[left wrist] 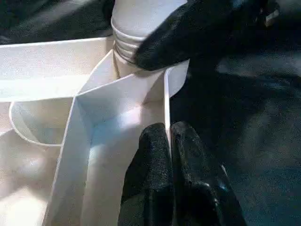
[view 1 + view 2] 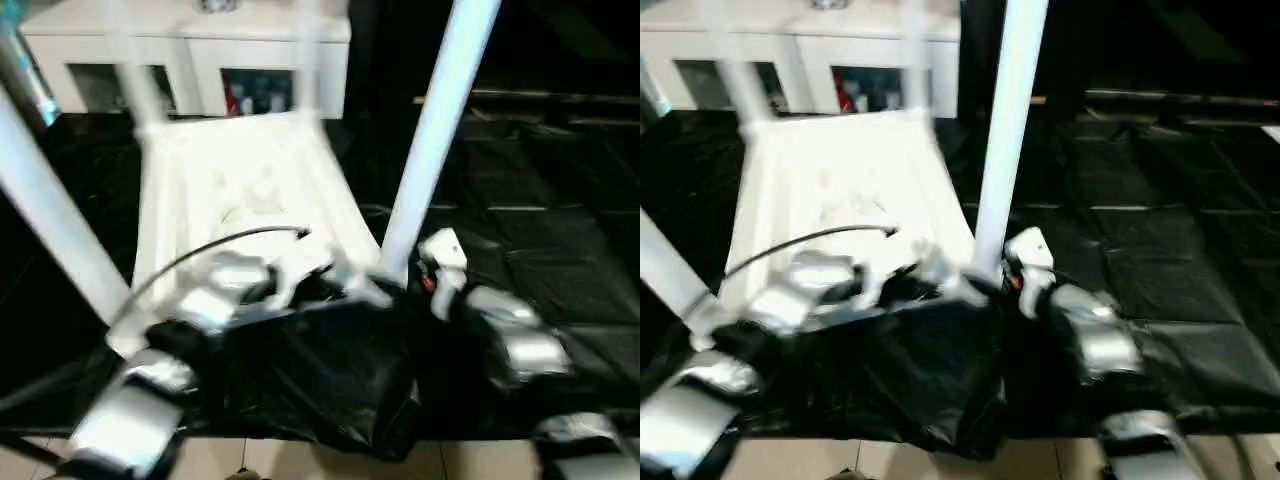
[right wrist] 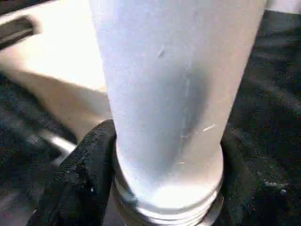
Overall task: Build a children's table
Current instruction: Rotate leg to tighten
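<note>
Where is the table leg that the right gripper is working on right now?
The leg stands upright in the near right corner socket of the upturned tabletop, with the right gripper around its base.

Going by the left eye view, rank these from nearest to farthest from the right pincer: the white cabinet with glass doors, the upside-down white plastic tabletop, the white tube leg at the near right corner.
1. White tube leg, right beside the right pincer.
2. Upside-down white plastic tabletop, to its left.
3. White cabinet with glass doors, at the back.
</note>
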